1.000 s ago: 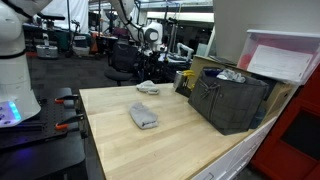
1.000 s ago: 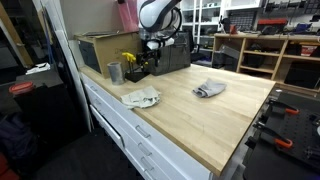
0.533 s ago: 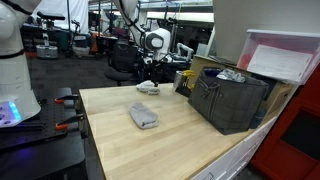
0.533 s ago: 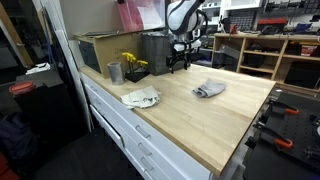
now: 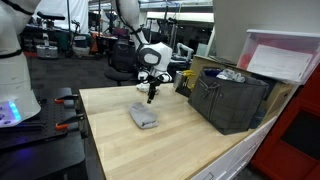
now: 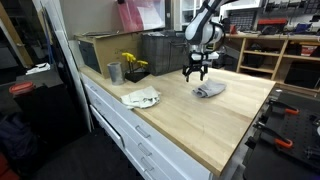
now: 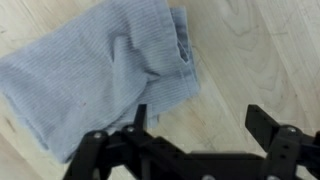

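A crumpled grey cloth (image 5: 144, 117) (image 6: 208, 90) lies on the wooden table (image 5: 185, 145) (image 6: 195, 130). My gripper (image 5: 150, 97) (image 6: 194, 76) hangs open just above the table, next to this cloth, with nothing between its fingers. In the wrist view the grey cloth (image 7: 95, 70) fills the upper left. The gripper (image 7: 203, 125) stands over bare wood at the cloth's edge, and one finger (image 7: 140, 118) overlaps the cloth's hem. A white crumpled cloth (image 6: 141, 97) lies further along the table.
A black crate (image 5: 230, 100) (image 6: 165, 50) with items in it stands at the table's far end. A metal cup (image 6: 115, 72) and something yellow (image 6: 130, 62) stand beside it. A clear box (image 5: 285, 55) with pink contents sits above the crate. Drawers (image 6: 120, 125) run under the table's edge.
The arm has swung away from the white cloth's side of the table and come down beside the grey cloth. The gripper has stayed open. Both cloths lie where they were.
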